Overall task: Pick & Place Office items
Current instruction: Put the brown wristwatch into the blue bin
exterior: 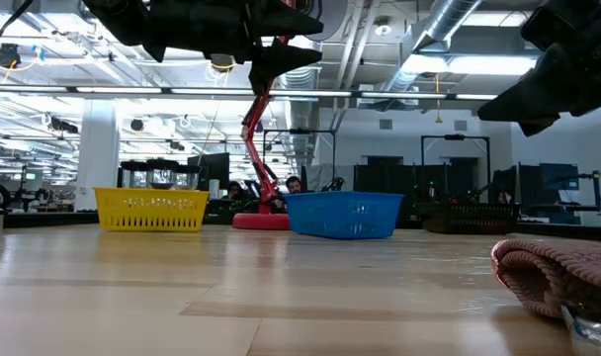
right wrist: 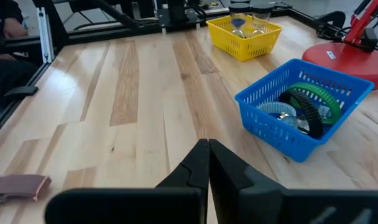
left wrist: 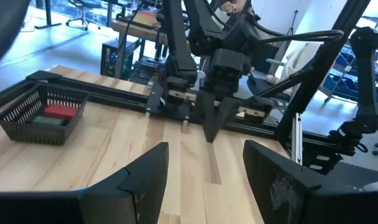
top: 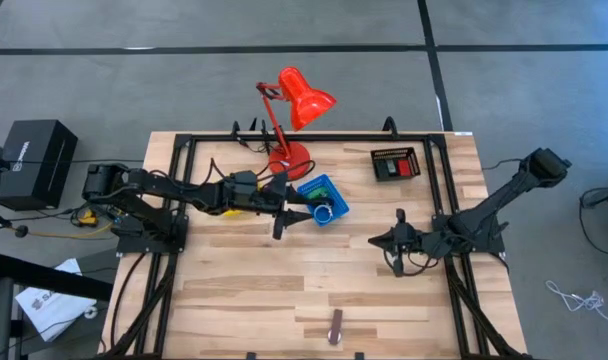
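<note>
left gripper (top: 296, 216) hangs beside the blue tray (top: 322, 199), fingers apart and empty, likely because its piece is already in there with the green piece (right wrist: 316, 94). right gripper (top: 386, 242) waits mid-table, fingers pressed together. one folded brown cloth-like piece with a silver item (top: 335, 326) lies alone at the near edge, presumably next.

A: What colours do you have on your table?
B: Red lamp (top: 296, 105); yellow tray (right wrist: 244, 36); blue tray (right wrist: 301, 106) holding a green piece (right wrist: 316, 94); black tray (top: 395, 164) with red inside; a folded brown cloth-like piece with a silver item (top: 335, 326).
</note>
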`<move>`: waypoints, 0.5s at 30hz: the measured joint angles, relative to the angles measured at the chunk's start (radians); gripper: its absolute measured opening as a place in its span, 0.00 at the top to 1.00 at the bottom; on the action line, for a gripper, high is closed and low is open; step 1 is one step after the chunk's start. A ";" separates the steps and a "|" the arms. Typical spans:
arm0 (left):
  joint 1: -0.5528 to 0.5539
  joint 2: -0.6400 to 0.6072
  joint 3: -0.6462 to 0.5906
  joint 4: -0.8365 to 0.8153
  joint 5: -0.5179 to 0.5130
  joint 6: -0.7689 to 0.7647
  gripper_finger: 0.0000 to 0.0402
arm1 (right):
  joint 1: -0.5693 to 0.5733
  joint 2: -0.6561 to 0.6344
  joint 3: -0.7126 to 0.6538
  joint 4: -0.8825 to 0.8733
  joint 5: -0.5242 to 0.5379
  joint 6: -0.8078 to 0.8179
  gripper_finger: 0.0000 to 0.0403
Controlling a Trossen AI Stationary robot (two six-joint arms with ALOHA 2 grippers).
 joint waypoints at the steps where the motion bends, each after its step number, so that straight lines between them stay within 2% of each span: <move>1: 0.001 0.000 0.000 0.001 0.000 0.000 0.49 | 0.000 0.010 0.000 0.014 0.000 0.000 1.00; 15: 0.001 0.000 0.000 0.013 0.000 0.000 0.49 | -0.001 0.043 0.000 0.058 -0.002 0.000 1.00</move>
